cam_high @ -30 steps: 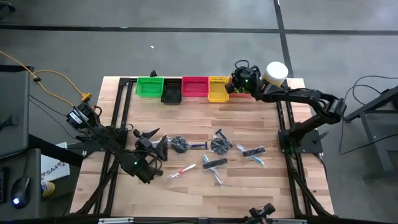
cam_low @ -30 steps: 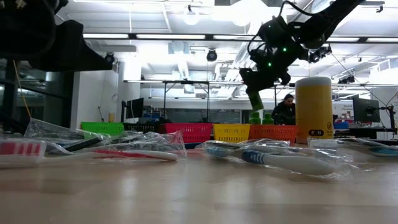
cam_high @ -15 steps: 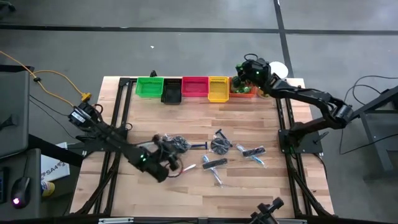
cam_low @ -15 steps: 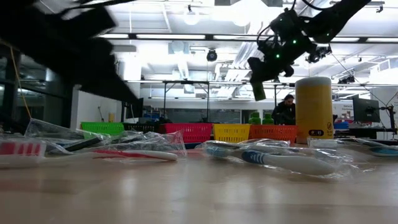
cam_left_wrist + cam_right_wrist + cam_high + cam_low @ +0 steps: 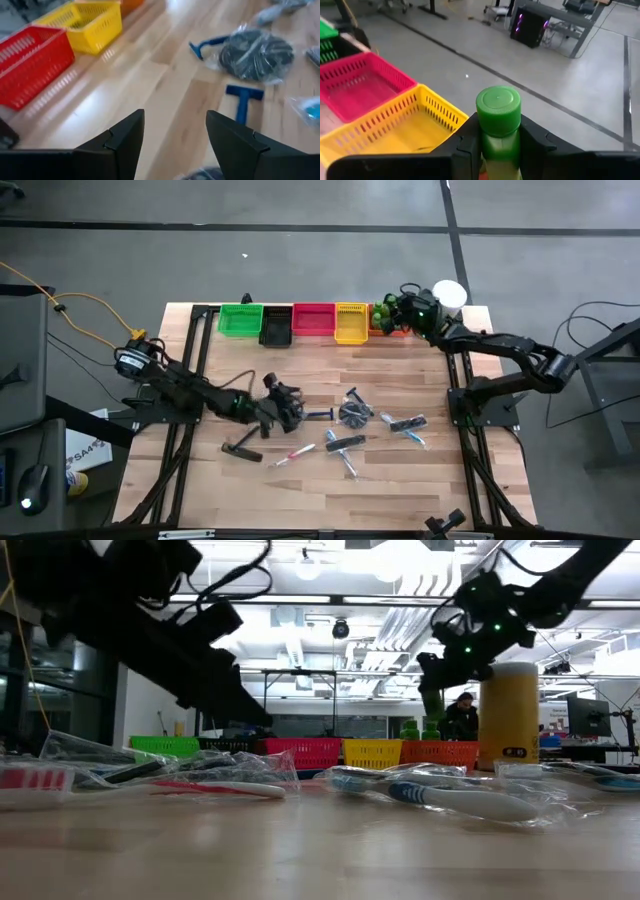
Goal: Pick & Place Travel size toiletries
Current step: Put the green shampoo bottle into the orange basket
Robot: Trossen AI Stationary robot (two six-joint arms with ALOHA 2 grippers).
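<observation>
My right gripper is shut on a small green bottle above the orange bin at the right end of the bin row. In the low view this bottle hangs over two green bottles standing in that bin. My left gripper stands open low over a wrapped dark disc in the loose pile at mid-table. Ahead of the left gripper lie a blue-handled piece and another wrapped dark disc. Toothbrushes in clear wrap lie flat to the right. My right gripper pinches the green bottle's body just below its cap, one finger on each side. The fingers come nearly level, slanting a little down, from the table's right. The bottle stands about upright, cap up, lifted clear above the orange bin.
Green, black, red and yellow bins line the far edge. A pale-yellow cylinder with a white lid stands right of the orange bin. A black piece lies near the left arm. Bare wood lies toward the near edge.
My left gripper has swung from the pile's near-left side toward the far right, over the dark disc, turning as it went; its fingers stay open. My right gripper has carried the green bottle a little toward the table's right and down, nearer the orange bin and the cylinder.
</observation>
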